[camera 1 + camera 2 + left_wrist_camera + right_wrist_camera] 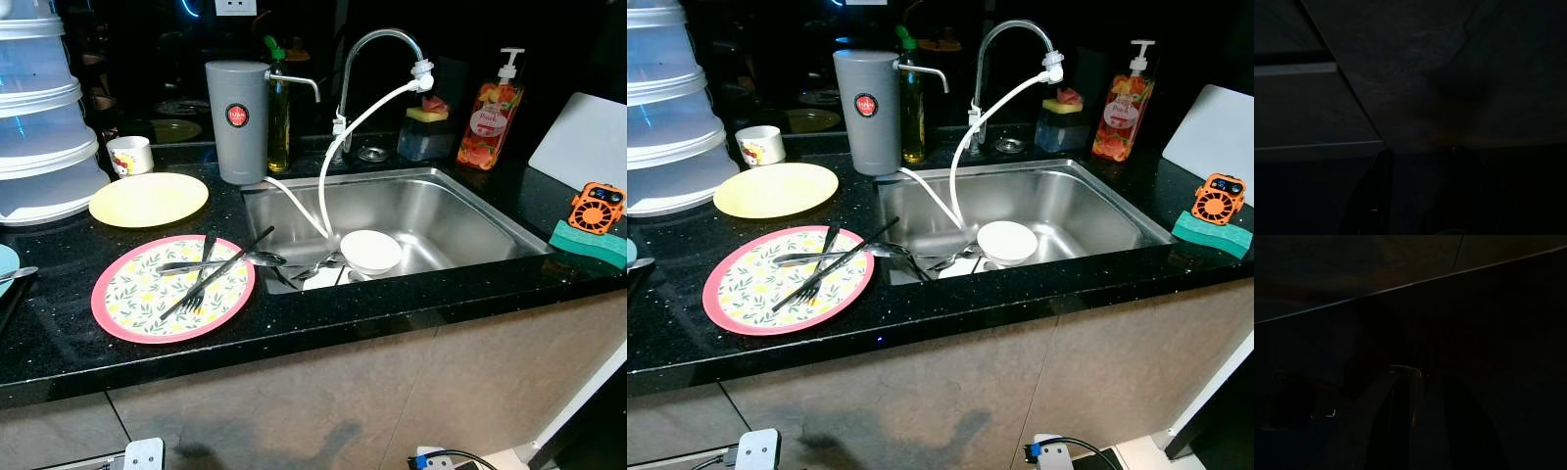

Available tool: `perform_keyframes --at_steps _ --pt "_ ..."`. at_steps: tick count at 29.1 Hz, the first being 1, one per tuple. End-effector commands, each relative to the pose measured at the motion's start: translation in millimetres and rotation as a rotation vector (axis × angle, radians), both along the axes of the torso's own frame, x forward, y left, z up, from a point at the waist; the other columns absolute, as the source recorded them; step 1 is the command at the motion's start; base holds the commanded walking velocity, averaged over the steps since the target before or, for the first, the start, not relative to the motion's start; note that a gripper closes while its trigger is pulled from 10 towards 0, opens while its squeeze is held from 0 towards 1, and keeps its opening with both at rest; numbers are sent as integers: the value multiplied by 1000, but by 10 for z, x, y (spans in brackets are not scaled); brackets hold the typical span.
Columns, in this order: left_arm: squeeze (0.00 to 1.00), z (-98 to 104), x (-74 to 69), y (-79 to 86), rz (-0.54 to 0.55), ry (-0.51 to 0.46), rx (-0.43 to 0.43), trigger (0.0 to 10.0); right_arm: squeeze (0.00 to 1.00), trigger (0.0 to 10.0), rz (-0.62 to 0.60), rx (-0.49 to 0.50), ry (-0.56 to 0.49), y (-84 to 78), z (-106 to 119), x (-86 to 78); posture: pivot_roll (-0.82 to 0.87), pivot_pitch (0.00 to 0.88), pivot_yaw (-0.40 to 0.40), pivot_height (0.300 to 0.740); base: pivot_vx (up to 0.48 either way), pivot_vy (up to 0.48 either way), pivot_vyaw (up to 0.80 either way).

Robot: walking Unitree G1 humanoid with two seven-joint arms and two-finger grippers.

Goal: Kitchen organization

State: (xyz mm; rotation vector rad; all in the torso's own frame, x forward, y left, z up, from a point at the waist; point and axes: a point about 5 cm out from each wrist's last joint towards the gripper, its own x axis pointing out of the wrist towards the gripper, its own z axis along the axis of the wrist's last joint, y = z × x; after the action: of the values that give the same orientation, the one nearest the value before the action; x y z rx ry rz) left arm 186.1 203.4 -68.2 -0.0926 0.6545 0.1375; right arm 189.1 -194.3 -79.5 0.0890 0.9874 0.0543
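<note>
Pink floral plate (137, 294) sitting on the black counter (323, 318) at 9 o'clock of the steel sink (451, 211), carrying a black fork (196, 289) with its long axis running diagonally, tines at 7 o'clock, handle at 1 o'clock, plus a spoon (220, 262) lying crosswise with its bowl reaching toward the sink. White bowl (370, 252) resting inside the sink near its front wall, yellow plate (149, 199) lying at 12 o'clock of the pink one. Both arms hanging idle in dark wrist views: left gripper (1420, 196) and right gripper (1420, 421), cannot tell whether fingers are apart or together.
</note>
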Motion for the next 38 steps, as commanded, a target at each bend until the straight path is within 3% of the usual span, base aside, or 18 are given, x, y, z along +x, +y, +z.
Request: perform_keyframes --at_steps 1,8,13,17,21,25,38 --pt "0 1 -32 60 -21 7 59 10000 0 10000 -18 -4 -4 -61 2 -17 23 2 -14 740 0 0 0" --pt "0 -27 -94 110 -10 32 32 10000 0 10000 15 -5 23 -32 -28 -68 35 7 -12 740 0 0 0" --pt "0 -41 -126 117 -7 44 50 10000 0 10000 -11 22 -2 24 -6 -8 48 1 -27 740 0 0 0" --pt "0 -34 -113 130 -1 43 58 10000 0 10000 1 17 4 59 -15 -12 51 11 -16 740 0 0 0" --pt "0 -21 -66 74 -62 38 52 10000 0 10000 -47 42 -32 48 28 66 50 3 -8 740 0 0 0" --pt "0 7 -17 125 -25 31 65 10000 0 10000 -6 27 -5 64 -5 7 56 0 -12 740 0 0 0" --pt "0 -44 -92 100 -56 73 79 10000 0 10000 -8 32 -8 74 -2 15 45 0 -16 740 0 0 0"
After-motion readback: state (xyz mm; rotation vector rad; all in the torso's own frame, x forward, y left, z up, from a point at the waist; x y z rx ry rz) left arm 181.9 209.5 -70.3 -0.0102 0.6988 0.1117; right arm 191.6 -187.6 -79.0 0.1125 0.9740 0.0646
